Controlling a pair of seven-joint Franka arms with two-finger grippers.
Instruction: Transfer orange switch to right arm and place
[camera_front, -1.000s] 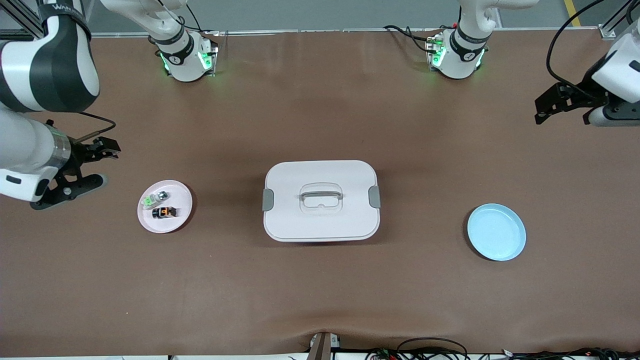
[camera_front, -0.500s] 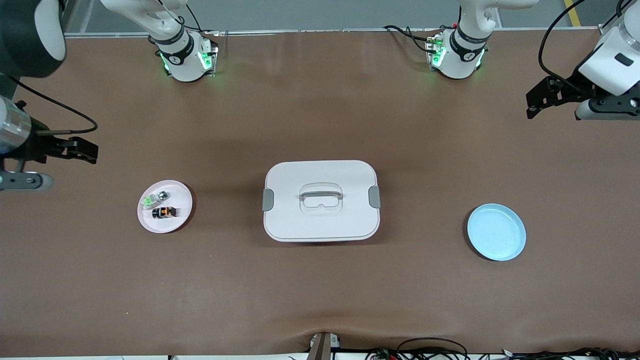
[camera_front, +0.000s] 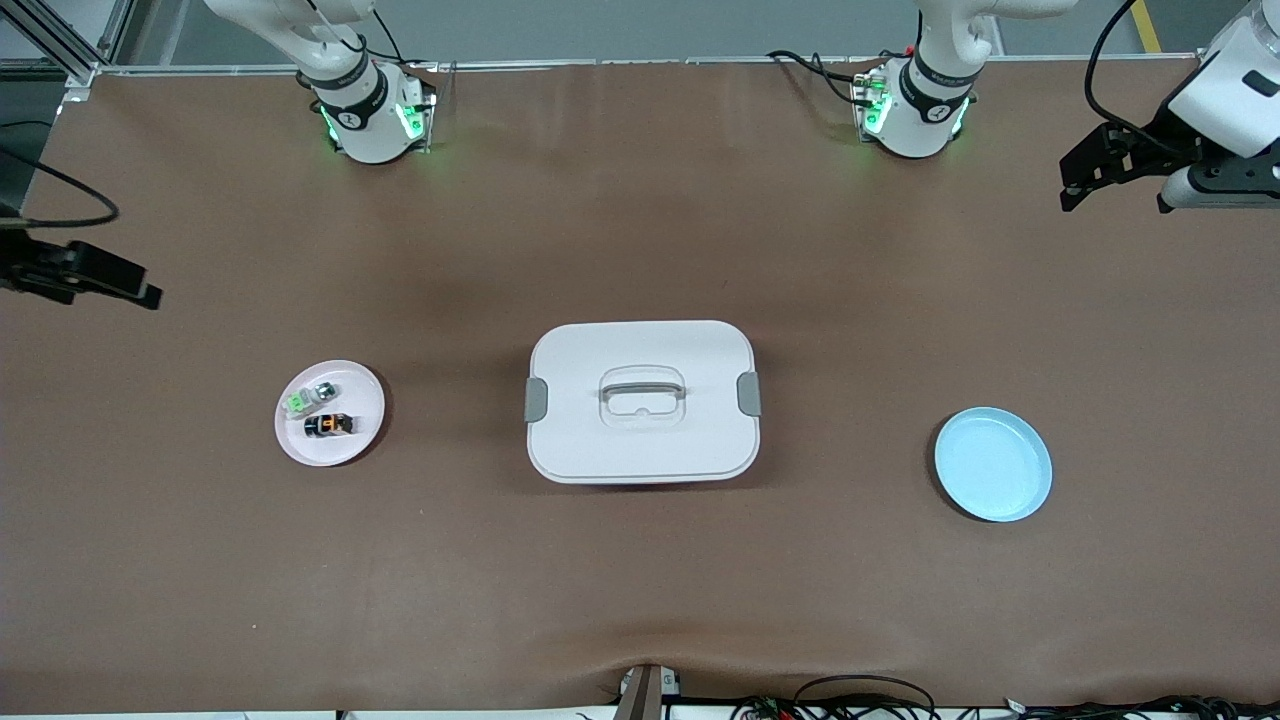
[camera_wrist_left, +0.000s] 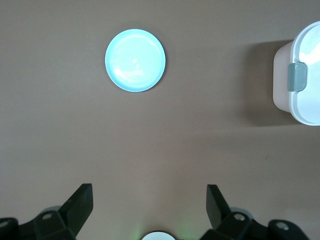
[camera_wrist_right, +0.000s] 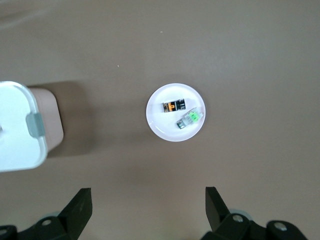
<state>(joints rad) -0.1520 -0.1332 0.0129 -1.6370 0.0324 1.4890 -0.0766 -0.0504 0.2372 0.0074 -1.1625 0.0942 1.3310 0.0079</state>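
Observation:
The orange switch (camera_front: 328, 425) lies on a small pink plate (camera_front: 352, 447) toward the right arm's end of the table, beside a green-and-clear component (camera_front: 304, 399). The right wrist view shows the switch (camera_wrist_right: 174, 106) and the plate (camera_wrist_right: 162, 127) far below. My right gripper (camera_front: 140, 292) is open and empty, high over the bare table at that end, apart from the plate; its jaws stand wide apart in the right wrist view (camera_wrist_right: 147, 200). My left gripper (camera_front: 1072, 190) is open and empty, up over the left arm's end of the table; it also shows in the left wrist view (camera_wrist_left: 149, 200).
A white lidded box (camera_front: 642, 400) with grey clips and a handle stands mid-table. A light blue plate (camera_front: 993, 463) lies toward the left arm's end; the left wrist view shows it (camera_wrist_left: 135, 60) and the box's corner (camera_wrist_left: 305, 75).
The right arm has swung up and out toward its table end, so less of it shows. The left gripper has moved a little toward the table edge by its base. The things on the table have not moved.

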